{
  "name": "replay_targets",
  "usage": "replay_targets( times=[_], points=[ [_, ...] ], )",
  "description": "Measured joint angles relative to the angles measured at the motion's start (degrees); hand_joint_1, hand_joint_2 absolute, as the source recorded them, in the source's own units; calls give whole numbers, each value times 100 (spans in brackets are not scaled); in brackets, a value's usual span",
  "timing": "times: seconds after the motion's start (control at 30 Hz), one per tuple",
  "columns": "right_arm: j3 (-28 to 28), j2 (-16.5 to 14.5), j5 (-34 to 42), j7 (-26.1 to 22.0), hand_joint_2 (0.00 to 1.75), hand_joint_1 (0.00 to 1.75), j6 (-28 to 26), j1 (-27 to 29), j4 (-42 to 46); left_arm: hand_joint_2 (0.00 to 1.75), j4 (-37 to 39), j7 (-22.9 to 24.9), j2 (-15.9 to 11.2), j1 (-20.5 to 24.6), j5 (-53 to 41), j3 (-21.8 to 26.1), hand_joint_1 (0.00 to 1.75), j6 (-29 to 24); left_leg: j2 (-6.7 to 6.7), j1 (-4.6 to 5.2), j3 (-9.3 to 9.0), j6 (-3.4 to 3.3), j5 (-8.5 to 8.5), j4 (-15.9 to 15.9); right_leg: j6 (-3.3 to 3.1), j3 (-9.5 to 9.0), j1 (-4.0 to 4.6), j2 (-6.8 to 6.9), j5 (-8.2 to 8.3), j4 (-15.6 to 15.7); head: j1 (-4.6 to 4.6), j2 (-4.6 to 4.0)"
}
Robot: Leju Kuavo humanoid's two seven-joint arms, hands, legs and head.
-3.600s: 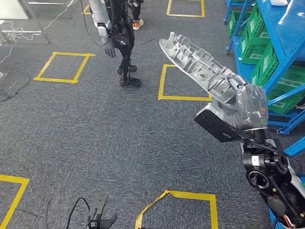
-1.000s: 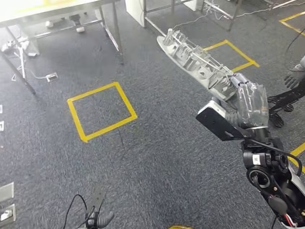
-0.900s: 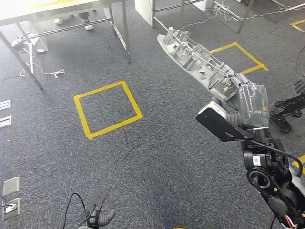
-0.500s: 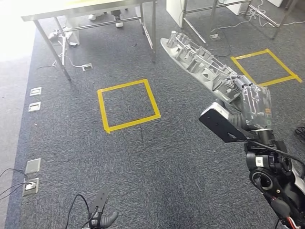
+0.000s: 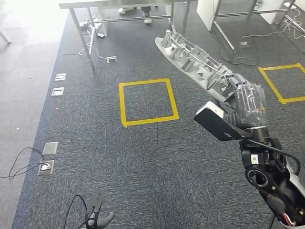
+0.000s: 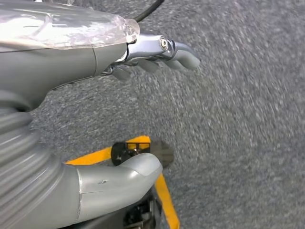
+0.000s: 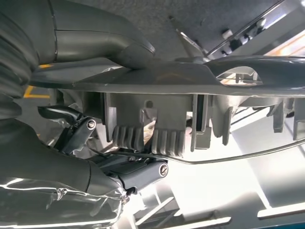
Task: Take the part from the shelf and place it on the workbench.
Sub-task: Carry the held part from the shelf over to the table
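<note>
Your right hand [image 5: 248,102] grips one part [image 5: 194,59], a long grey ribbed moulding, at its near end; in the right wrist view the thumb [image 7: 104,40] lies along one face of the part [image 7: 172,114] and the darker fingers [image 7: 144,174] close on the opposite side, so the hold is firm. From the hand the part reaches up and away to the left, tilted, with its far tip in the air over the carpet [image 5: 107,143] and near the legs of the worktop [image 5: 126,4] at the far edge of the head view. The part touches nothing but your hand; it is carried above the floor, well short of the worktop's surface. Your left hand [image 5: 98,220] hangs low at the near edge of the head view, and the left wrist view shows its fingers [image 6: 158,52] loosely extended with the thumb [image 6: 118,179] apart from them, holding nothing, over carpet and a strip of yellow tape [image 6: 162,191]. On the carpet you can count two yellow tape squares: one whole [image 5: 148,101] just past the middle of the floor, one partly cut off [image 5: 284,82] at the right edge. Four floor sockets [image 5: 50,148] sit in the grey strip to the left, with two cables [image 5: 21,160] running from the nearest.
</note>
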State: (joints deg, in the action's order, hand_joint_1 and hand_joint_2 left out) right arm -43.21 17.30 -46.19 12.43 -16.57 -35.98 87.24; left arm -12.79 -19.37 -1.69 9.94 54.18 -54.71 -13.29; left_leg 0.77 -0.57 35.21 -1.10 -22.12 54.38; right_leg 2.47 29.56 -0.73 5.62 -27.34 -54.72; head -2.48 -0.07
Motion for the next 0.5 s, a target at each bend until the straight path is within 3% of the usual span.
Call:
replay_targets(
  times=[0.07, 0.13, 0.17, 0.2, 0.23, 0.27, 0.33, 0.4, 0.47, 0.5],
  points=[
    [9, -1, -7, -11, 175, 175, 4, 1, -1, 175, 0, 0, -1, 8, 0, 0, 0, 0, -116, -17, -19, -63, 7, -15, 33, 227, -25, -300, -314, -518, 36, 0],
    [11, -1, -16, -28, 175, 175, 15, 17, -3, 175, 0, 0, 7, 18, 0, 0, 0, 0, -248, 0, -22, -100, 7, -13, 26, 639, -21, -494, -684, -1393, 65, 0],
    [11, -1, -21, -35, 175, 175, 23, 30, -4, 175, 0, 0, 10, 15, 0, 0, 0, 0, -327, 11, -24, -106, 7, -11, 16, 802, -17, -527, -760, -1708, 72, 0],
    [11, -1, -25, -41, 175, 175, 31, 43, -5, 175, 0, 0, 13, 11, 0, 0, 0, 0, -411, 20, -27, -110, 7, -8, -3, 870, -16, -540, -720, -1803, 74, 0],
    [11, -1, -28, -44, 175, 175, 39, 51, -5, 175, 0, 0, 12, 8, 0, 0, 0, 0, -500, 27, -33, -111, 7, -3, -30, 828, -13, -557, -566, -1658, 75, 0],
    [13, -1, -32, -44, 175, 175, 45, 55, -5, 175, 0, 0, 11, 7, 0, 0, 0, 0, -590, 32, -40, -110, 7, 3, -67, 691, -6, -605, -332, -1308, 79, 0],
    [24, -1, -39, -43, 175, 175, 49, 56, -5, 175, 0, 0, 20, 8, 0, 0, 0, 0, -746, 29, -35, -99, 12, 14, -147, 363, -2, -872, 68, -491, 84, 0],
    [32, -2, -45, -45, 175, 175, 50, 51, -4, 175, 0, 0, 33, 5, 0, 0, 0, -1, -879, 1, 15, -49, 36, 21, -179, 177, 10, -1047, 171, -81, 90, 0],
    [32, -5, -48, -49, 175, 175, 50, 45, -2, 175, 1, 1, 29, -13, 0, 0, 0, -2, -1024, -16, 58, 35, 83, -3, -184, 111, 16, -935, 168, 2, 93, 0],
    [32, -8, -50, -50, 175, 175, 51, 42, -1, 175, 0, 1, 27, -26, -1, 0, 0, -2, -987, -4, 69, 71, 80, 3, -199, 86, 3, -851, 189, 38, 93, -1]
  ],
)
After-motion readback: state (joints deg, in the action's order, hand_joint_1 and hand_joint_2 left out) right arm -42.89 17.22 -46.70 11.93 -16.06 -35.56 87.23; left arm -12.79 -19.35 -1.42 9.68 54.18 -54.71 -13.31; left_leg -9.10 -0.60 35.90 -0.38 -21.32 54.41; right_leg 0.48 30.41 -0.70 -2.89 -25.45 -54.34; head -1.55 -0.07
